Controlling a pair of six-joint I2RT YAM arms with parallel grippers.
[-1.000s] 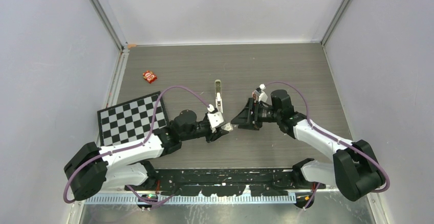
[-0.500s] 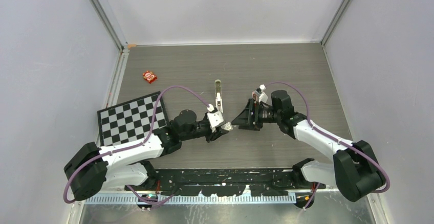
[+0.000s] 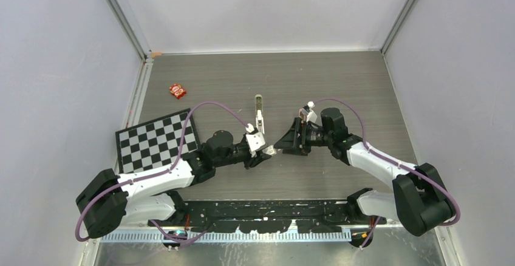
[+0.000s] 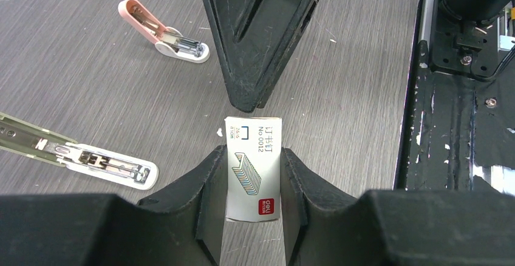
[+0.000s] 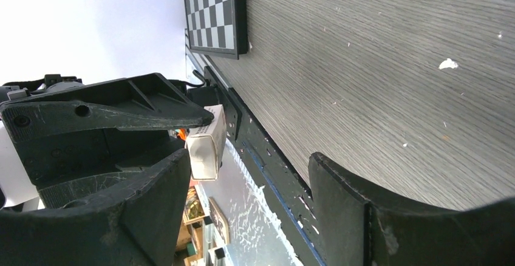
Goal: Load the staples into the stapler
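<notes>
staple box in hand, stapler open and waiting

the left gripper (image 4: pixel 253 152) is clamped on a small white box of staples (image 4: pixel 253 172). one finger presses each long side, the printed face is up, and the far end sticks out past the fingertips. the box looks closed, and no loose strip of staples shows anywhere. straight across from it the right gripper (image 3: pixel 281 144) stands with its jaws spread and nothing between them. its tip is close to the box's free end but apart from it.

just beyond the left gripper, the stapler (image 4: pixel 109 169) lies swung open on the dark wood-grain table (image 4: pixel 340 65). its pale green top arm is folded back and the channel in its white base faces up. i cannot tell whether the channel already holds anything. a smaller pink stapler (image 4: pixel 164 30) lies farther off and is not part of the job.

by my reading, the early part is done: the stapler is opened and the box is picked up. the fiddly part is left: get the box open, draw a strip out, lay it in the channel, and close the stapler.
</notes>
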